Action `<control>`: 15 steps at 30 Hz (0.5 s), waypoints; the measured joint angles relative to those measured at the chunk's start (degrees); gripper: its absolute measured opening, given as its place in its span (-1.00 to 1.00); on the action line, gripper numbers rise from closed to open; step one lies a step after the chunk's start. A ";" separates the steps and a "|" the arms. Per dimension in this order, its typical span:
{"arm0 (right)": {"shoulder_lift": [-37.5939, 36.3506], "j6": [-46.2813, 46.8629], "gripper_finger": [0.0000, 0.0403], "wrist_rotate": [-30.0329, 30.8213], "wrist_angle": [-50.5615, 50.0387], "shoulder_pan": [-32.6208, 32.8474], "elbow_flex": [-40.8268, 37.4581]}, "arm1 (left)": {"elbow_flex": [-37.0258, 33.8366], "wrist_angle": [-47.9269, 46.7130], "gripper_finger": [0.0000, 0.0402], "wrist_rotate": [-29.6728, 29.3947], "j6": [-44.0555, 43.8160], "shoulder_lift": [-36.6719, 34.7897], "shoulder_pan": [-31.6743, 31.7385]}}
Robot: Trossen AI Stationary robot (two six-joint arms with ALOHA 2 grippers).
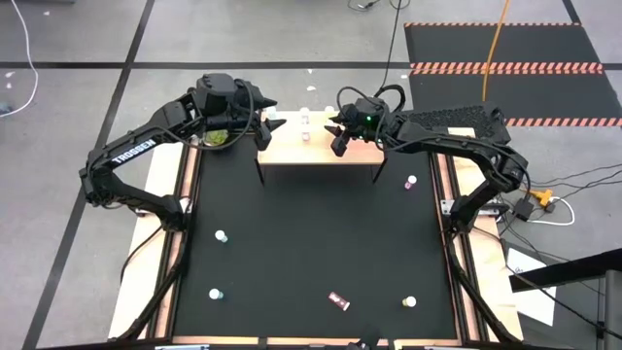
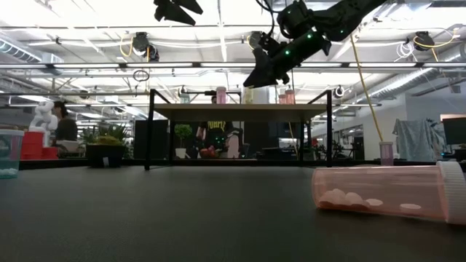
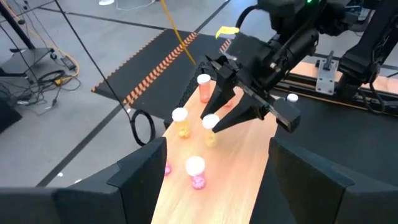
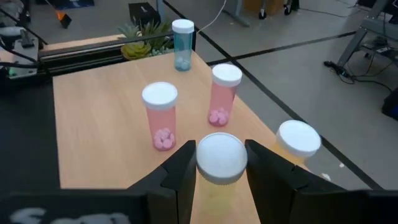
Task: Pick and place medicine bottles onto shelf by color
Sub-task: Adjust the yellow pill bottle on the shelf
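**A:** I have the right gripper [image 4: 221, 171] over the shelf [image 1: 316, 146], toward its right half. Its fingers are closed around a white-capped bottle [image 4: 220, 158] with a yellowish body, held upright just above the board.

**B:** And the left?

**A:** The left gripper [image 1: 260, 119] hangs above the shelf's left end, fingers spread apart, nothing between them. From my left wrist camera I see the board running away between the two fingers.

**B:** What stands on the shelf?

**A:** From the right wrist camera: two pink bottles, one nearer [image 4: 161, 116] and one farther [image 4: 224, 93], both upright with pills at the bottom. A blue bottle [image 4: 182, 45] stands upright near the far end, close to the potted plant [image 4: 142, 40]. Another yellowish bottle [image 4: 297, 142] stands just beside the held one, near the board's edge.

**B:** Anything on the mat?

**A:** Several. On the black mat [image 1: 311, 243] I count small bottles at the left [image 1: 222, 236], lower left [image 1: 216, 294], lower right [image 1: 410, 302] and one right of the shelf [image 1: 411, 182]. One pink bottle lies on its side [image 2: 386, 191] close to the low camera, pills inside.
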 joint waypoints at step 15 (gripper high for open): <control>0.87 0.62 -0.39 0.00 -2.49 -0.30 0.07 | 0.00 -2.03 0.39 0.00 0.67 0.00 0.00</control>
